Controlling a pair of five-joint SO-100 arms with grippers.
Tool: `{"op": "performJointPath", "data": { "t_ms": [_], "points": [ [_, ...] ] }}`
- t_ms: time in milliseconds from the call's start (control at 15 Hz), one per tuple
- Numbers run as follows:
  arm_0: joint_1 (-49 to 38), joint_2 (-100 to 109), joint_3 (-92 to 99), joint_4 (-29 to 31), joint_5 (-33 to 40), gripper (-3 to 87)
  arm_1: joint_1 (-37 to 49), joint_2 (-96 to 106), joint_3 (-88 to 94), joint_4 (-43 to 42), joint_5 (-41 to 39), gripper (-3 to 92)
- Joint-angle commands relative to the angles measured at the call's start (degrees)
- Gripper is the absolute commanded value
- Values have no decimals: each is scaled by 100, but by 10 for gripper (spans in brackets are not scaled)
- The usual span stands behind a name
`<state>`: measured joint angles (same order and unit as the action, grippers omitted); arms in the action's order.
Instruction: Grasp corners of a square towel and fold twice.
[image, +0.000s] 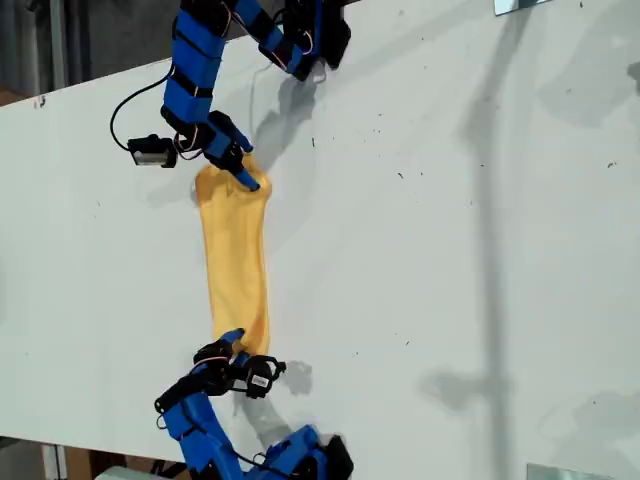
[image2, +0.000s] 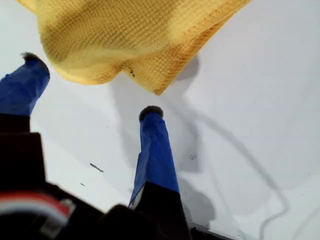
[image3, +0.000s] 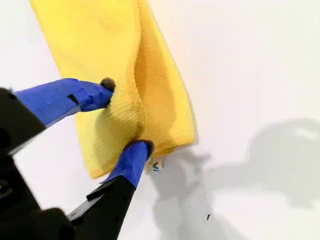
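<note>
In the exterior view, the towel (image: 236, 265) is lying on the white counter (image: 450, 250) toward that view's left, bunched into a long narrow strip; one blue arm is reaching down to its far end and another is reaching up to its near end; which arm is which is not clear from here.

In the first wrist view, my first pincer (image2: 90, 87) is standing released, its fingers (image2: 155, 150) spread apart over bare counter; a folded towel edge is hanging just beyond the fingertips, not between them.

In the second wrist view, my second pincer (image3: 127, 117) is grasping the towel, a thick fold bulging between both fingertips, near a hemmed corner (image3: 182, 137) bearing a small tag (image3: 155, 166).
</note>
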<state>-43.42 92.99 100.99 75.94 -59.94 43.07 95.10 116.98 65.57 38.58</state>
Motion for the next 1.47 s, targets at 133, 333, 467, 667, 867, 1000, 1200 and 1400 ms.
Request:
{"op": "performJointPath", "data": {
  "t_ms": [133, 333, 467, 667, 867, 1000, 1200, 1400],
  "points": [
    [229, -677, -1143, 1266, 123, 210, 18, -70, -466, 9, -26, 390],
    [149, 1529, 747, -70, -114, 210, 105, -352, -861, 211, -132, 405],
    [202, 1441, 1626, -817, -202, 209, 396, -1134, -1644, 457, -360, 404],
    [316, 1380, 2004, -1239, -290, 209, 809, -2074, -2997, 1028, -668, 400],
    [308, 1362, 2241, -1485, -334, 209, 1354, -3375, -3858, 1125, -914, 395],
    [360, 1354, 2276, -1538, -378, 209, 1441, -3937, -4025, 1099, -914, 377],
    [352, 1626, 2224, -1283, -413, 209, 1433, -3779, -3788, 1099, -835, 0],
    [299, 3691, 2848, -870, -536, 208, 1670, -2795, -2821, 686, -615, 0]
  ]
}}
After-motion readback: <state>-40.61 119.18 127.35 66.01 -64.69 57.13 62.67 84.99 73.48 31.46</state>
